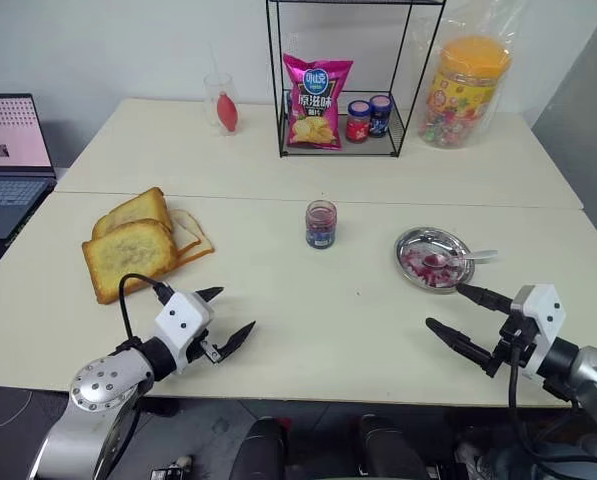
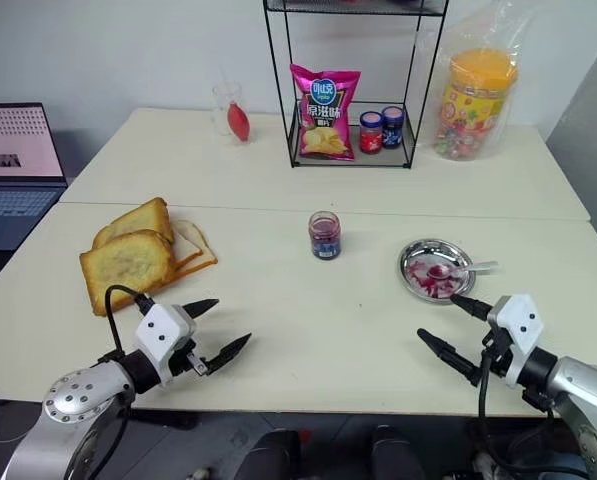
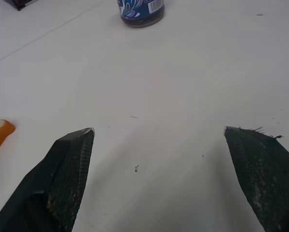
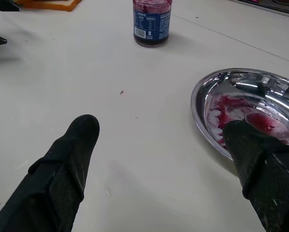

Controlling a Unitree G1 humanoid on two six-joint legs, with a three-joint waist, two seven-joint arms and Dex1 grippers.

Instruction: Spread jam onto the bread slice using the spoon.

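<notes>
Two black-fingered grippers hover low over the near edge of a pale table, both spread wide and holding nothing. At the left, the left gripper [image 1: 222, 318] angles inward toward the table's middle. At the right, the right gripper [image 1: 456, 313] angles inward too, its far finger close to the near rim of a round steel dish [image 1: 409, 246]. That dish holds red jam smears and the spoon [image 1: 456, 259], whose bowl lies in the dish with its handle sticking out over the rim to the right.

Near the middle of the table stands the small glass jar of dark jam [image 1: 321, 224], upright, with no lid visible, wearing a blue label with white print too small to read.

Toward the left lies the bread slice [image 1: 129, 257], thick and golden, resting partly on a pile of other slices [image 1: 162, 222], one thick and golden, the others thinner and paler.

Farther back, a black wire rack [image 1: 340, 78] holds a pink snack bag [image 1: 316, 102] with printed characters I cannot make out, and two small jars [image 1: 368, 118], one red-labelled, one blue-labelled. Beside the rack is a large clear tub [image 1: 465, 92] with an orange lid, full of wrapped sweets. Left of the rack stands a clear cup [image 1: 221, 103] holding something red. An open laptop [image 1: 10, 162] sits at the far left.
</notes>
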